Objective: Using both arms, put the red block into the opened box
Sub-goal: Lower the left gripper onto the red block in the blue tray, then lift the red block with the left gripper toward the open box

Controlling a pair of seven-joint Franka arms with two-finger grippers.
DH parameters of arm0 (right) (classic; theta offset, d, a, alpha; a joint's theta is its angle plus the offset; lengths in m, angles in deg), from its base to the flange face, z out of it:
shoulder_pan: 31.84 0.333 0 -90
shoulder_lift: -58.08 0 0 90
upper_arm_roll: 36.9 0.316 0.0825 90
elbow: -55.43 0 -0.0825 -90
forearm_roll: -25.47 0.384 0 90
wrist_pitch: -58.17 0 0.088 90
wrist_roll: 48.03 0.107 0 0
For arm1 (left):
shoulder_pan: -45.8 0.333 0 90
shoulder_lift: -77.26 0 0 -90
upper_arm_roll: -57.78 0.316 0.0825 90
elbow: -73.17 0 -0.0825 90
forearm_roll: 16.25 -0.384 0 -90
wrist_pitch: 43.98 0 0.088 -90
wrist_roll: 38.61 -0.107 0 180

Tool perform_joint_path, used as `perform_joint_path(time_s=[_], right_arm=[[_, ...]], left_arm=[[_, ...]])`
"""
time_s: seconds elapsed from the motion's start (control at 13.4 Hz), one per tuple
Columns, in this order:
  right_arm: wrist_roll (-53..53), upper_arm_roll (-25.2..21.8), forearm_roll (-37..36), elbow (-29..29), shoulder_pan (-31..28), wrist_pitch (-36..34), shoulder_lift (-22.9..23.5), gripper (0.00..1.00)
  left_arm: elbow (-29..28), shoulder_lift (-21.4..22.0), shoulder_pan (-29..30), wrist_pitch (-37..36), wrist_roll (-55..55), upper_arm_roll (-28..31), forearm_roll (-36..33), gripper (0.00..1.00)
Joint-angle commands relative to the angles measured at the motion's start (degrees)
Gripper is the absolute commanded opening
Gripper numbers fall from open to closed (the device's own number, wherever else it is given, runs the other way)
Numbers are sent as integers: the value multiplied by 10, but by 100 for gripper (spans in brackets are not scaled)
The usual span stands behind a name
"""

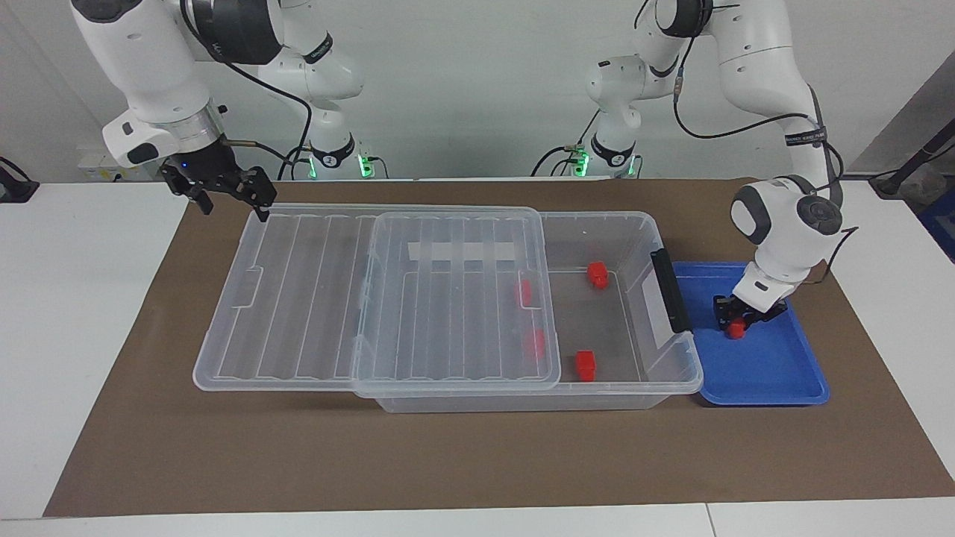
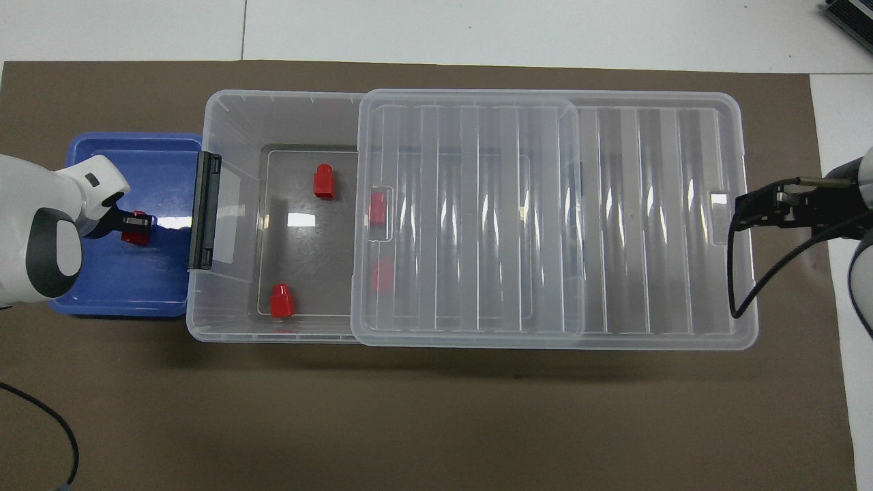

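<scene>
Now | my left claw [image 1: 735, 325] clenched on red block [image 1: 736, 330] in blue tray [image 1: 776, 373] | advised lifting straight, clearing box [image 1: 656, 224] wall | right claw [image 1: 227, 201] waited released over lid [image 1: 298, 291]

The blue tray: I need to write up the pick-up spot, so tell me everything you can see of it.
The blue tray is a shallow rectangular tray of what looks like plastic, with a low raised rim and rounded corners. It lies flat on the brown mat at the left arm's end of the table, close beside the handle end of the box. One red block sits in it, and the left claw is shut on that block. The rest of its floor is bare.
</scene>
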Motion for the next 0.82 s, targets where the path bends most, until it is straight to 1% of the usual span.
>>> perform_joint_path(time_s=[0.0, 0.15, 0.37, 0.52, 0.6, 0.67, 0.75], right_arm=[[-15, 3, 4, -15, -5, 6, -14, 100], [-15, 0, 5, -15, -6, 8, -14, 100], [-15, 0, 5, -16, -13, 8, -14, 100], [-15, 0, 5, -17, -17, 8, -14, 100], [-15, 0, 5, -17, -18, 8, -14, 100], [-15, 0, 5, -17, -18, 9, -14, 100], [-15, 0, 5, -19, -20, 9, -14, 100]], left_arm=[[38, -12, -7, -48, 7, 1, -1, 0], [96, -18, -17, -134, 10, 1, -1, 0], [199, -9, -17, -295, 14, 3, 21, 0], [281, -3, -18, -411, 56, 1, 30, 0], [311, -4, -19, -458, 83, 0, 41, 0], [324, -3, -29, -492, 116, -1, 49, 0], [329, 1, -41, -505, 160, 1, 59, 0]])
